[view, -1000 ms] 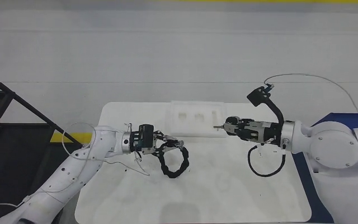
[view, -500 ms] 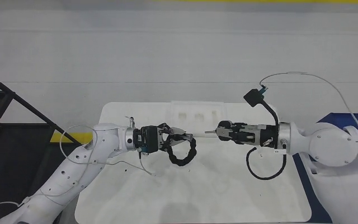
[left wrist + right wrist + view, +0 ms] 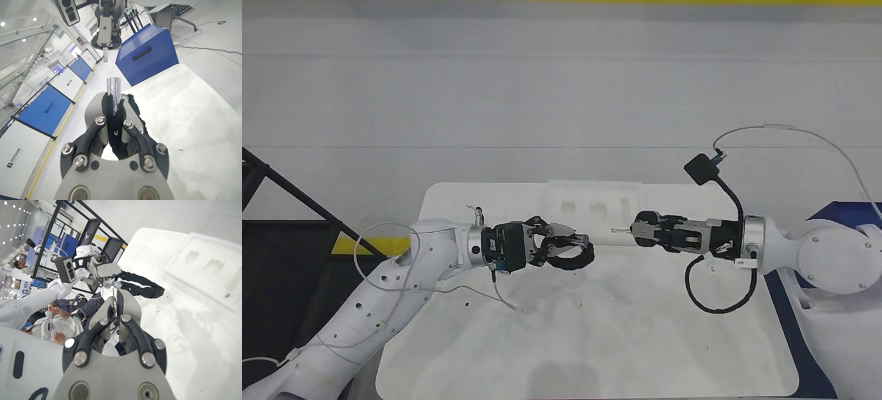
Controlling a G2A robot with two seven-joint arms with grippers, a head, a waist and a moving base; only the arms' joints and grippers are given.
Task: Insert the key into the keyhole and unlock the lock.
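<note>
My left gripper (image 3: pixel 560 243) is shut on the lock (image 3: pixel 577 243), a chrome cylinder (image 3: pixel 113 89) with a black sleeved cable loop (image 3: pixel 572 258) hanging from it, held above the table's middle. The keyhole (image 3: pixel 107 284) faces my right gripper. My right gripper (image 3: pixel 639 229) is shut on the key (image 3: pixel 618 231), whose thin blade (image 3: pixel 113 294) points at the lock's cylinder. A small gap separates the key tip from the keyhole. In the left wrist view the key (image 3: pixel 105 55) hangs from the far gripper, roughly in line with the cylinder beyond its open end.
A white foam tray (image 3: pixel 592 208) with several recesses lies at the table's far edge, just behind both grippers. The white table (image 3: pixel 642 330) stretches below them. A blue box (image 3: pixel 149 55) stands off the table on the floor.
My left gripper carried the lock to the right toward the key, and the cable loop swung up. My right gripper shifted slightly left with the key, narrowing the gap.
</note>
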